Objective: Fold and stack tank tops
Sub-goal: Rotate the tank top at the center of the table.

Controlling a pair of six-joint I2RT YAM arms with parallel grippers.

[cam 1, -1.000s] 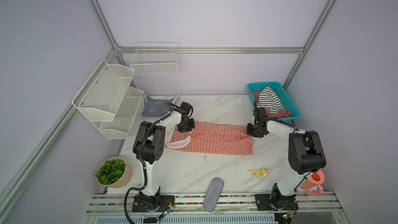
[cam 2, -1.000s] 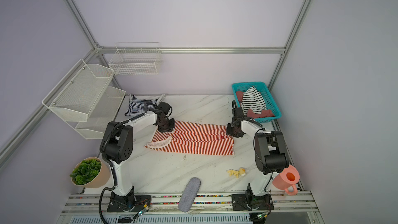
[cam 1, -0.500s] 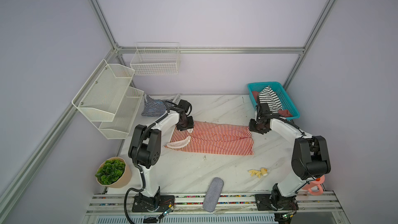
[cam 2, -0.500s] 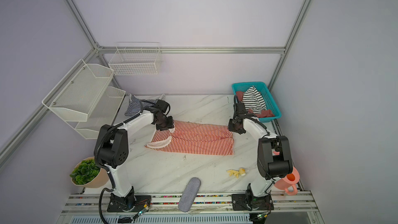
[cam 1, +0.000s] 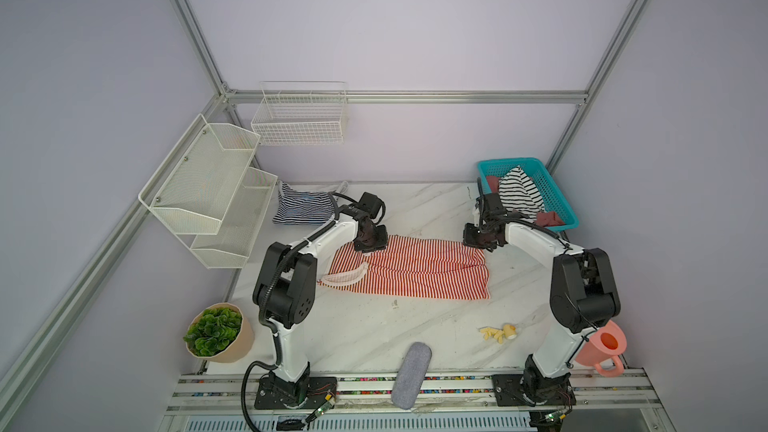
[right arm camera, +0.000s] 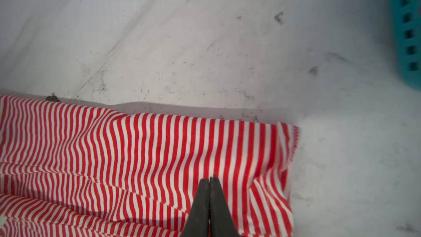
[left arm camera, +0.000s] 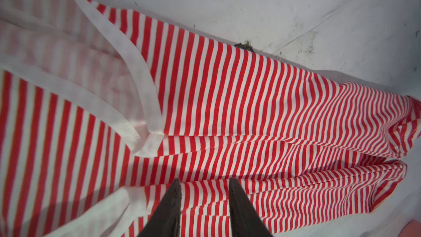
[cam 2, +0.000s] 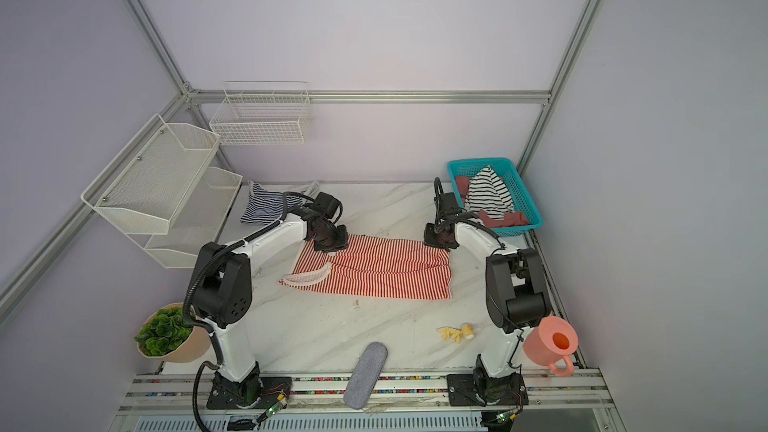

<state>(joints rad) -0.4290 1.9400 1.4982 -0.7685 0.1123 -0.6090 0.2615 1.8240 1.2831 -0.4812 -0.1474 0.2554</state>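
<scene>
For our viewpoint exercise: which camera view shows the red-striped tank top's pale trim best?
Left wrist view: the pale trim lies close up, edges plain. Both top views show only a small loop. The right wrist view shows mainly the tank top's striped hem.

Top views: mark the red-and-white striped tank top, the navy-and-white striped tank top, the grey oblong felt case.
Red-and-white striped tank top [cam 1: 415, 274]: in a top view, mid-cloth.
Navy-and-white striped tank top [cam 1: 302, 209]: in a top view, heap's middle.
Grey oblong felt case [cam 1: 411, 376]: in a top view, its middle.

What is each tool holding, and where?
Right tool, shut, holds nothing, over the red-and-white tank top near its far hem corner; left tool open, holding nothing.
</scene>
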